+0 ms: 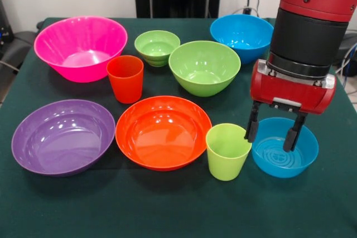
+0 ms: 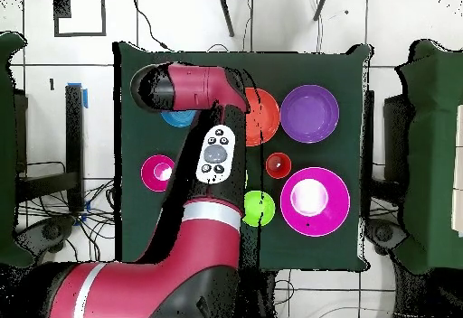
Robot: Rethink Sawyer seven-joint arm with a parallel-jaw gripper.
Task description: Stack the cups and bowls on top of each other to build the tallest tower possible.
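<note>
My gripper [image 1: 271, 133] hangs open over the small blue bowl [image 1: 284, 151] at the front right. One finger [image 1: 252, 125] is at the bowl's left rim, beside the lime green cup [image 1: 227, 151]. The other finger [image 1: 294, 133] is above the bowl's inside, and nothing is held. The orange cup [image 1: 125, 77] stands upright in the middle. In the overhead view the arm hides the gripper, and only a part of the small blue bowl [image 2: 178, 118] shows. Every piece stands singly, and no tower is in view.
A pink bowl [image 1: 81, 45], a small green bowl [image 1: 157, 45], a medium green bowl [image 1: 204, 66] and a blue bowl [image 1: 242, 34] stand along the back. A purple bowl [image 1: 62, 135] and an orange bowl [image 1: 163, 131] sit in front. The dark green tablecloth [image 1: 167, 204] covers the table.
</note>
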